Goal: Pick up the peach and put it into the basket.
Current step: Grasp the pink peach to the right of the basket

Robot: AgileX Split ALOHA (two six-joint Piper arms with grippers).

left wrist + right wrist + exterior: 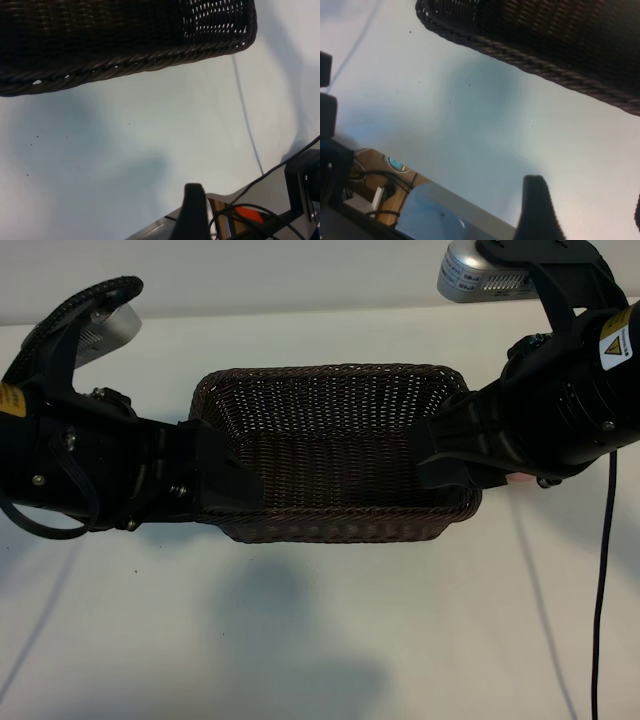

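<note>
The dark brown wicker basket (330,373) stands at the middle of the white table. My left gripper (232,485) hovers at the basket's left wall. In the left wrist view one black finger (195,205) shows over bare table, with the basket's rim (125,57) beyond it and nothing held. My right gripper (440,455) hovers at the basket's right wall. Its fingers (535,205) stand apart over bare table beside the basket (545,65). A pale pink sliver (519,479) peeks out under the right arm. It may be the peach, which is mostly hidden.
A black cable (600,590) runs down the table at the right. Silver housings sit above both arms (480,275) (105,325). The table's front edge, with wiring beyond it (240,212), shows in the wrist views. Bare table lies in front of the basket.
</note>
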